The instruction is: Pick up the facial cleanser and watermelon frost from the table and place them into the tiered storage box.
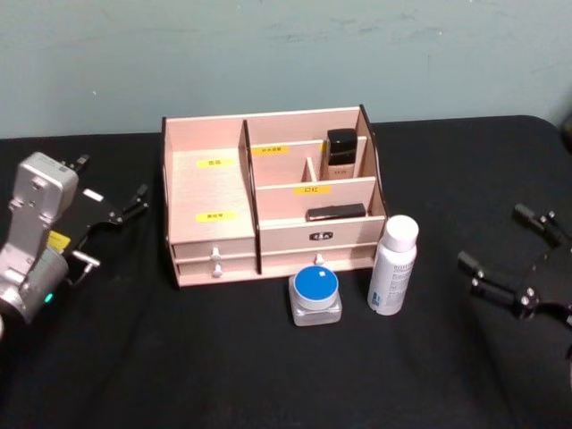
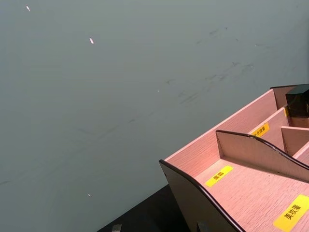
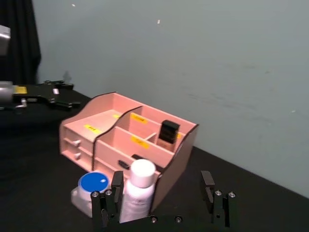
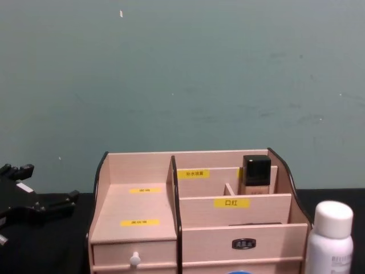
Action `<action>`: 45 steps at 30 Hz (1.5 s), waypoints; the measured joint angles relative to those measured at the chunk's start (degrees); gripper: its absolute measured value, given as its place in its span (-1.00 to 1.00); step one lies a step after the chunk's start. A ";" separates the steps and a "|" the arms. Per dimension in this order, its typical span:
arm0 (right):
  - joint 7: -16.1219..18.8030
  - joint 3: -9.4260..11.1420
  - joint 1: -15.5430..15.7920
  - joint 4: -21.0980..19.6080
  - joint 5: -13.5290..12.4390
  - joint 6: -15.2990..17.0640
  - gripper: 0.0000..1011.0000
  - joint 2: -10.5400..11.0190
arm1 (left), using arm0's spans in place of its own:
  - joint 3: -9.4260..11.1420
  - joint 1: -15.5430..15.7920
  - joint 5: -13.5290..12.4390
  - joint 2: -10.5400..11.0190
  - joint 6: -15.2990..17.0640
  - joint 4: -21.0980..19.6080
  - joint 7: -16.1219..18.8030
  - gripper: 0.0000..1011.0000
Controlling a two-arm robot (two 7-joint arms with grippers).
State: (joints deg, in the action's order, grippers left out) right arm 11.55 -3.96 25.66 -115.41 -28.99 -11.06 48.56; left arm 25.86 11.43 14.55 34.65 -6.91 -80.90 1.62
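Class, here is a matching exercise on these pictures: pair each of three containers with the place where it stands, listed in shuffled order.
1 cleanser
2 jar
3 black-capped bottle

A in a rear compartment of the box
B on the table, at the box's right front corner
C on the table, before the right drawers

Pairs: 1-B, 2-C, 3-A

jar left of bottle, both before box
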 joint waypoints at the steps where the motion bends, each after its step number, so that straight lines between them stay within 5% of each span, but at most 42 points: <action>1: 0.28 0.07 0.28 -0.11 -0.09 -0.07 0.98 0.01 | 0.00 0.00 0.00 0.00 0.00 0.00 0.00 1.00; 9: 2.48 -1.27 0.41 0.36 0.10 1.30 0.98 -0.48 | 0.00 0.00 0.00 0.00 0.00 0.00 0.00 1.00; 24: 5.02 -7.84 -9.51 6.47 3.17 10.80 0.98 -4.63 | 0.00 0.00 0.00 0.00 0.00 0.00 0.00 1.00; 45: 8.87 -11.01 -19.09 13.64 5.25 17.02 0.98 -11.03 | 0.00 0.00 0.00 0.00 0.00 0.00 0.00 1.00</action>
State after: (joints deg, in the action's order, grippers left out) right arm 20.42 -14.97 6.56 -101.77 -23.74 5.97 37.53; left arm 25.86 11.43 14.55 34.64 -6.91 -80.90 1.62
